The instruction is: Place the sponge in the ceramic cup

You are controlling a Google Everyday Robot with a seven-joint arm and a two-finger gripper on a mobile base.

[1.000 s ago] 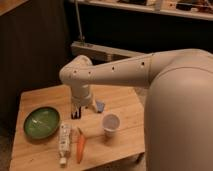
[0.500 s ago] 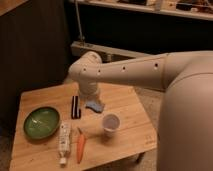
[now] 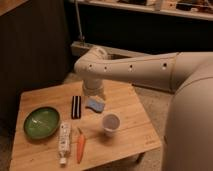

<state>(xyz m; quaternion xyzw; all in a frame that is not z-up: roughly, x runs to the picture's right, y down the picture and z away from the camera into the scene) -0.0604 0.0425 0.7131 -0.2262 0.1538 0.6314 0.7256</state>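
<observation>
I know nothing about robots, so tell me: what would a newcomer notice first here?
The big cream-white robot arm sweeps in from the picture's right over the small wooden table, its gripper hanging high over the light-blue soft sponge block near the table's middle. Right of the sponge, nearer the front, stands the small white ceramic cup, and a round green plate lies at the left.

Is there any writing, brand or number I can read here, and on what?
None can be read.
White tube beside the carrot: label print too blurred to read.
Black-and-white striped bar: stripes only, no letters.
Gripper, high above the sponge: no marking visible.
</observation>
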